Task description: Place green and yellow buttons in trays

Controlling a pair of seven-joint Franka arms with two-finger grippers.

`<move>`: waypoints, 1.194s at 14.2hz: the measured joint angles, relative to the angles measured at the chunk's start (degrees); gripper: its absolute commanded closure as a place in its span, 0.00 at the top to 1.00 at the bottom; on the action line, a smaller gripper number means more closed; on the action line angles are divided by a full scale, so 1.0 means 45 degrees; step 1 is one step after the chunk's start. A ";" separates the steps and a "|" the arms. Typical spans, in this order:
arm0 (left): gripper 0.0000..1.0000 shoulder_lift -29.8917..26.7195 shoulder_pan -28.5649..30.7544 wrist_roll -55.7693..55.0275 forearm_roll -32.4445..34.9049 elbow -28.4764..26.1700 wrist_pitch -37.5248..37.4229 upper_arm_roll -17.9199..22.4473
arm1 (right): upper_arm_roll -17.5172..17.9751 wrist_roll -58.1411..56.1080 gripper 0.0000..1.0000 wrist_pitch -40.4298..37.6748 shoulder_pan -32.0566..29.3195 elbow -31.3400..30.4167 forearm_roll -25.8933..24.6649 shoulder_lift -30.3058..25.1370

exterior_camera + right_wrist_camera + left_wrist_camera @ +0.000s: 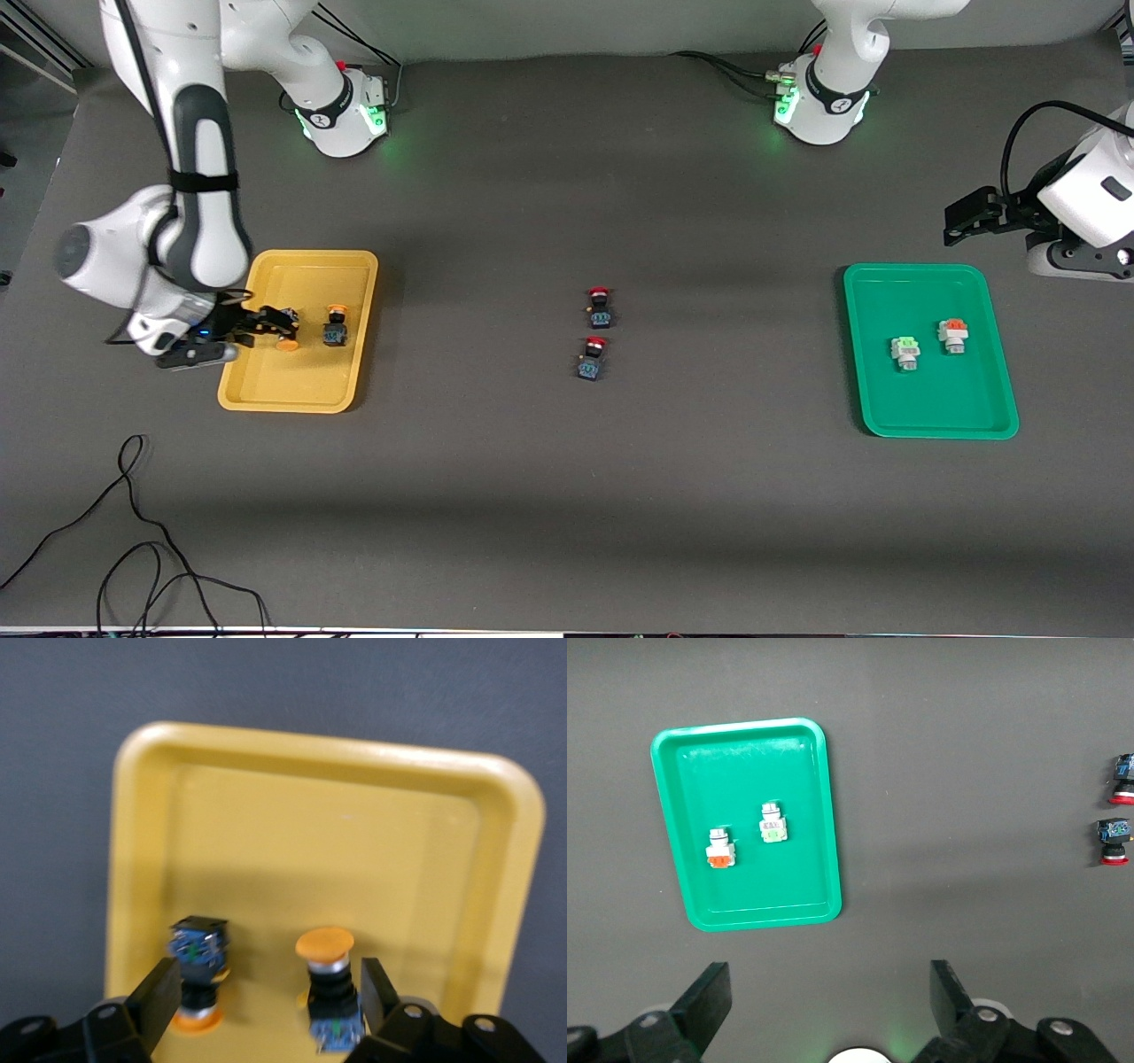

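Front view, left of frame: right gripper [282,324] spread over yellow tray [354,266], two yellow buttons [335,326] inside. Green tray [921,275] holds grey buttons [904,352]. Left gripper [966,217] spread, waiting. Buttons look light, rigid; pinch the body.

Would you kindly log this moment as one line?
right pincer: open, over yellow tray | left pincer: open, waiting | yellow buttons: in tray

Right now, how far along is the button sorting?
Nearly done. Both grey-bodied buttons, green cap and orange cap, lie in the green tray. Both yellow-capped buttons are in the yellow tray. The right gripper is open over that tray, holding nothing. The left gripper waits open beside the green tray. The two red-capped buttons sit mid-table. Left: retract.
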 measured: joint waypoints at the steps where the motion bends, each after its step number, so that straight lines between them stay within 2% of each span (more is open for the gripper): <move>1: 1.00 0.0001 0.0000 0.0000 0.0001 0.0006 0.0004 0.0001 | -0.0863 0.0643 0.90 -0.1018 0.0639 0.0528 -0.0446 -0.0050; 5: 1.00 0.0011 -0.0003 0.0000 0.0010 0.0093 0.0026 0.0001 | -0.3854 0.3344 0.92 -0.4725 0.3070 0.2830 -0.1583 -0.0107; 7: 1.00 0.0021 -0.0010 0.0001 0.0010 0.0120 0.0039 0.0000 | -0.4940 0.4640 0.99 -0.6217 0.3890 0.4147 -0.2414 -0.0112; 11: 1.00 0.0048 -0.0012 0.0001 0.0014 0.0124 0.0048 0.0001 | -0.5952 0.5964 1.00 -0.9397 0.4110 0.7015 -0.3471 -0.0107; 13: 1.00 0.0070 -0.0012 0.0001 0.0017 0.0125 0.0052 0.0005 | -0.6188 0.6142 1.00 -1.0262 0.4076 0.8157 -0.3877 -0.0109; 17: 1.00 0.0109 -0.0012 0.0001 0.0018 0.0125 0.0058 0.0005 | -0.6234 0.6312 1.00 -1.0477 0.3968 0.8582 -0.4078 -0.0105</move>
